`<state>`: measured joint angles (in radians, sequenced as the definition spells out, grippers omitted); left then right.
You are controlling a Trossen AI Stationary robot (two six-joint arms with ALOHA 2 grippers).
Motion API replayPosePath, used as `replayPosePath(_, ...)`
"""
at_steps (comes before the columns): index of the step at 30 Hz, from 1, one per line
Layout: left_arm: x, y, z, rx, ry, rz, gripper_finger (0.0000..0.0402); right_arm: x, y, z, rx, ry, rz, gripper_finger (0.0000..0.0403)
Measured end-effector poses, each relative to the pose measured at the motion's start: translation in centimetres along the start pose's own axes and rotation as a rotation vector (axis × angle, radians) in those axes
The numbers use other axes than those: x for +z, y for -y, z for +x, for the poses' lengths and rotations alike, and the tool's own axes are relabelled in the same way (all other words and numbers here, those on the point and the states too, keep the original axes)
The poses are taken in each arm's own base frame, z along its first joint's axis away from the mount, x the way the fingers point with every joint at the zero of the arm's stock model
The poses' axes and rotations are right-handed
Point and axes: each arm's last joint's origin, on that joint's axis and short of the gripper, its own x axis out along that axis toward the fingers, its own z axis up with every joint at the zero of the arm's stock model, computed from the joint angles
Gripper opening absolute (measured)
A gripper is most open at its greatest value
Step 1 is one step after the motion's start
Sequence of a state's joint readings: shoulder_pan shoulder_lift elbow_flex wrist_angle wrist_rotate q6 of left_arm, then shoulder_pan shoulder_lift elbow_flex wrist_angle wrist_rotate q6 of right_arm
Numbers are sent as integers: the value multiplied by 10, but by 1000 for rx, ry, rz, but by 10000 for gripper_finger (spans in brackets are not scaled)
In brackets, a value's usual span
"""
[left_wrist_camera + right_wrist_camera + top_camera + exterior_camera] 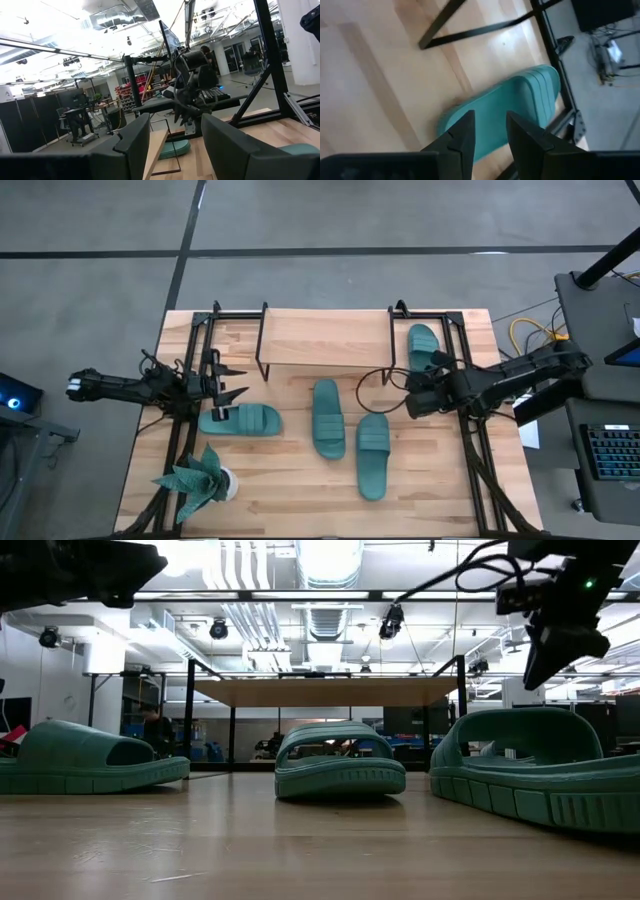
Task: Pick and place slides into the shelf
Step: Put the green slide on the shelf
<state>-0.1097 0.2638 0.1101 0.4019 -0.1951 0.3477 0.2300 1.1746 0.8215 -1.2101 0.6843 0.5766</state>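
Observation:
The shelf (325, 340), a light-wood board on black wire legs, stands at the table's far middle. Three teal slides lie sole-down in front of it: one on the left (240, 420), one in the middle (328, 418), one right of that (373, 455). Another slide (424, 345) lies beside the shelf's right end. My right gripper (412, 393) hangs partly closed above the table, tipped downward, with that far-right slide (505, 110) below its fingers and nothing between them. My left gripper (238, 380) stands open, raised, just beyond the left slide, holding nothing.
A spiky green plant in a white pot (200, 480) stands at the near left. Black frame rails (462, 370) run along the table's left and right sides. In the low view the shelf board (325, 692) spans behind the middle slide (340, 762).

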Motion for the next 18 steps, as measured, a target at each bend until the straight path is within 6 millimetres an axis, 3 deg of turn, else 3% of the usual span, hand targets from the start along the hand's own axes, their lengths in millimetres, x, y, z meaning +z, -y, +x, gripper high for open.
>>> replayPosePath(6, 0, 0, 0, 1, -1, 0, 164, 1, -2, 5, -66, -21, 5, 109)
replayPosePath(18, 0, -1, 0, 27, -8, 1, 164, 1, -2, 3, -16, -41, 39, 176)
